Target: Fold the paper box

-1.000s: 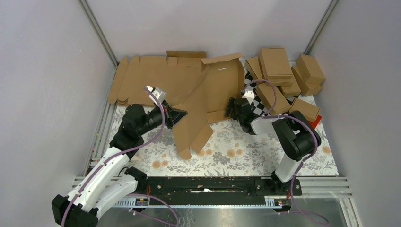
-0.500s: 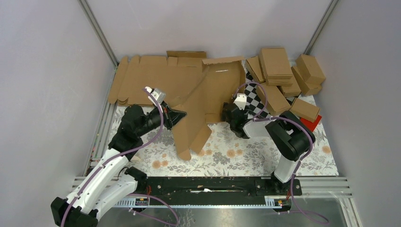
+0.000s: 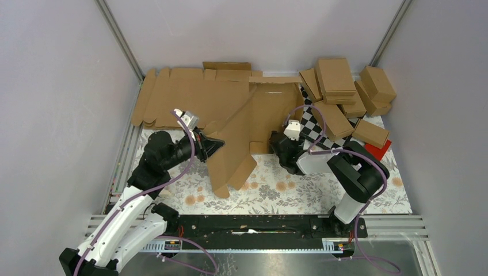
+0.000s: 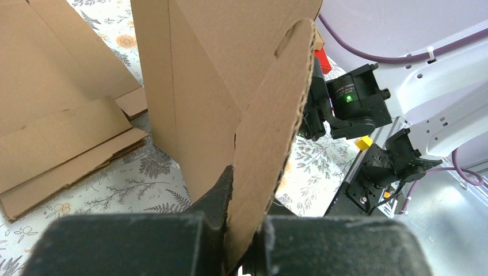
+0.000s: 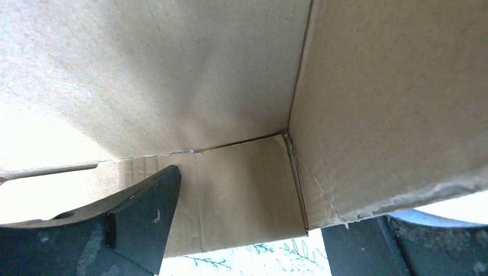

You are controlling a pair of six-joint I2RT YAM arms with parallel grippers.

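Nearest, the left gripper (image 3: pixel 214 144) stands at the left edge of the paper box (image 3: pixel 247 123) and is closed on it. In the left wrist view its two black fingers (image 4: pixel 210 201) pinch the raw, wavy-cut edge of one brown flap, which rises upright from between them. The paper box is a half-raised blank of plain brown corrugated cardboard. It rests on the flowered cloth (image 3: pixel 288 184) between the two grippers; its near flap points toward the arm bases and its far panel lies almost flat.

At the right side of the paper box is the right gripper (image 3: pixel 278 145), with its jaws wide apart. In the right wrist view its fingers (image 5: pixel 144 213) stand on both sides of an inner corner, where two smooth walls meet along a sharp crease. Whether the pads touch the cardboard I cannot tell.

Behind the paper box, to its left, lie flat blanks (image 3: pixel 178 95) of the same cardboard. Behind it to the right is a pile of closed boxes (image 3: pixel 339 86), partly over a checkered board (image 3: pixel 313 123).
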